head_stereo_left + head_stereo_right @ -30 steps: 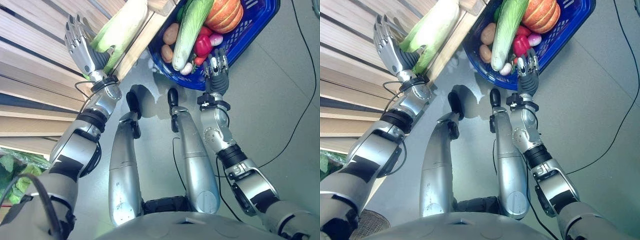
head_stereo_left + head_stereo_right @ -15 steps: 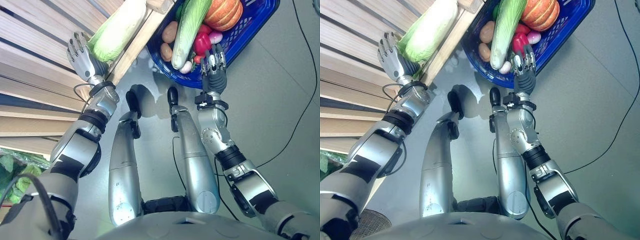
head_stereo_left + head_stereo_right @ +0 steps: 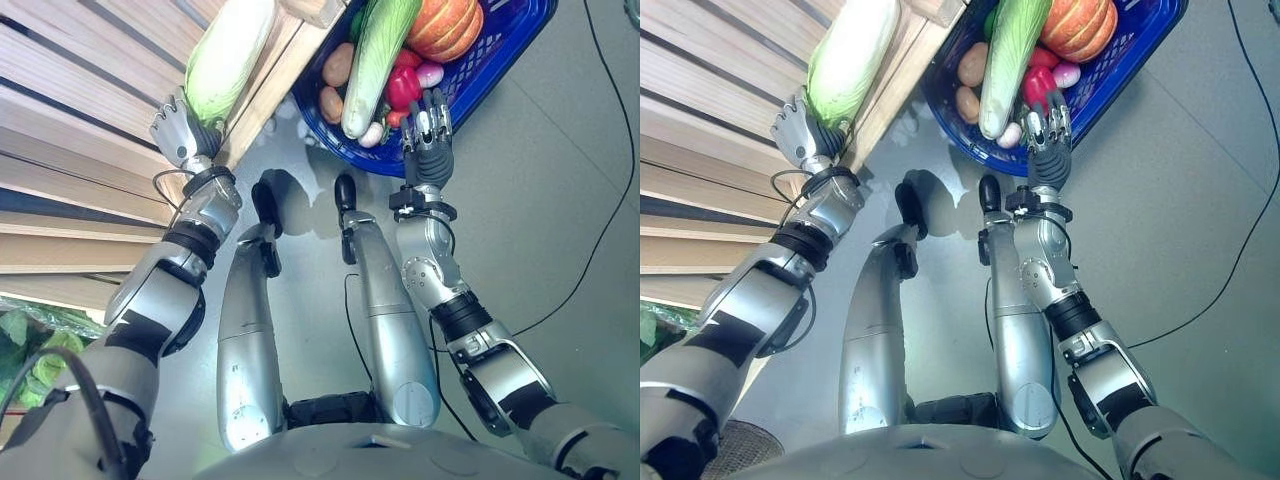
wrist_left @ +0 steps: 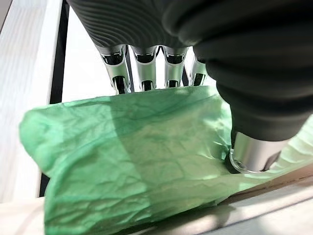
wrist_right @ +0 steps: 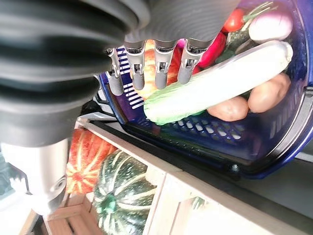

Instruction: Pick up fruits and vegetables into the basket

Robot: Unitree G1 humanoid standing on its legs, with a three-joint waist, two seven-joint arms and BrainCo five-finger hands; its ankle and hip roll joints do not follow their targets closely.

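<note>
On the slatted wooden bench (image 3: 70, 110), the left hand (image 3: 176, 132) curls round the leafy end of a pale green cabbage (image 3: 228, 52), fingertips hidden beneath; right hand (image 3: 428, 128), fingers straight, hovers at the blue plastic basket's (image 3: 500, 60) rim; its contents partly cut off.

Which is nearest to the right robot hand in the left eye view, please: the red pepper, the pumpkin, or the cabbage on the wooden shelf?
From the right robot hand:
1. Red pepper, in the basket just beyond the fingertips.
2. Pumpkin, farther back in the basket.
3. Cabbage, on the wooden shelf, by the left robot hand.
</note>
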